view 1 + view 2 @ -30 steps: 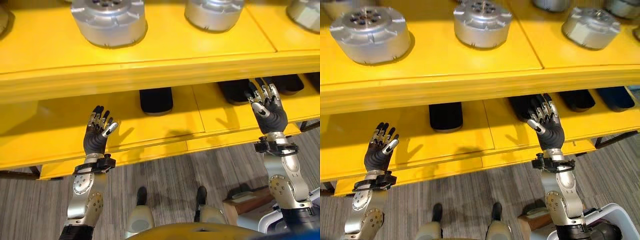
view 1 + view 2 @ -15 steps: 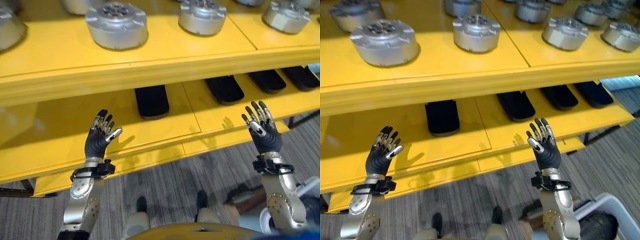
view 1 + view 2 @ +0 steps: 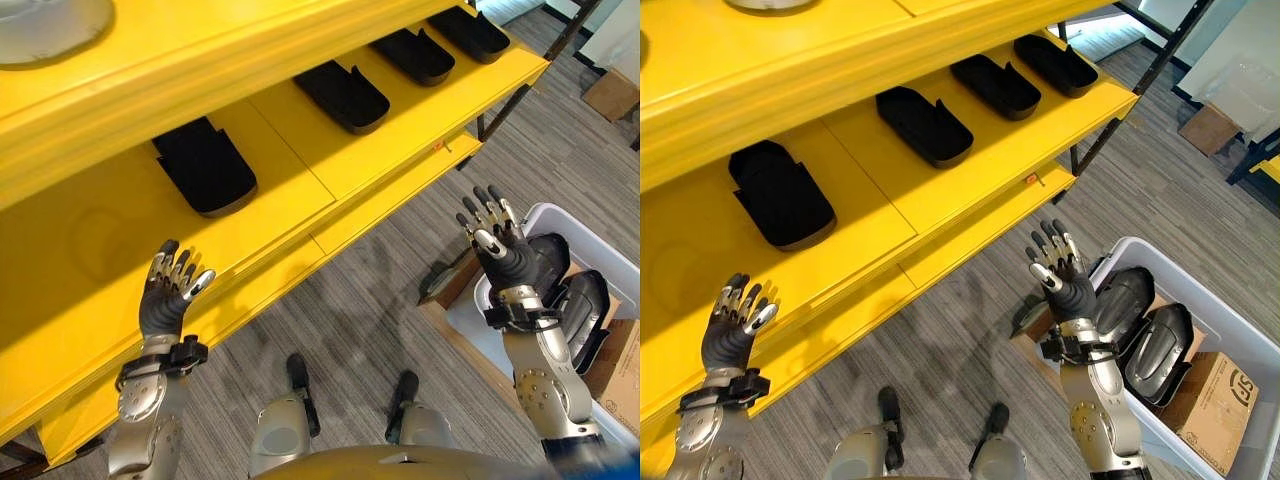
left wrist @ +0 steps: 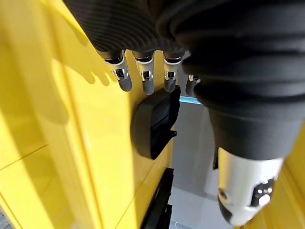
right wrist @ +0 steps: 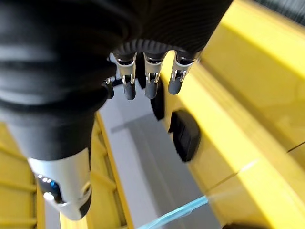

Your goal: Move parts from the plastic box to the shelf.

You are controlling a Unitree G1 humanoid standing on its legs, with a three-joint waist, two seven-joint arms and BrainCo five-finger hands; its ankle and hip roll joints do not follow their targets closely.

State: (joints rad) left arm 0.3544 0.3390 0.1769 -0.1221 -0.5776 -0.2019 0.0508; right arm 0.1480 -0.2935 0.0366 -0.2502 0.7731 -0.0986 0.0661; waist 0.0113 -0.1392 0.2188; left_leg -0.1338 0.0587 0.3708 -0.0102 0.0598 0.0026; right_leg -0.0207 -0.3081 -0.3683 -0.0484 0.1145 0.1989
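- Both hands are up with fingers straight and spread, holding nothing: the right hand hangs above the near edge of the white plastic box, and the left hand is raised in front of the yellow metal shelf.
- Dark moulded parts with silvery highlights lie in the white plastic box on the floor at the robot's right, at least two side by side and touching; a brown cardboard carton sits in the box just beside them.
- Each part looks elongated, its long axis running roughly from the near rim of the box towards the far one, slightly slanted; which end is the front I cannot tell.
- The step in hand seems to be reaching into the box for the next part. To do it well, I would bring the right hand down over the nearer part, turn the palm across its long axis, and close round the middle, so it lifts level.
- Black moulded trays sit in a row on the lower shelf board, well apart from each other, and they look unoccupied.
- Grey striped carpet lies between shelf and box.
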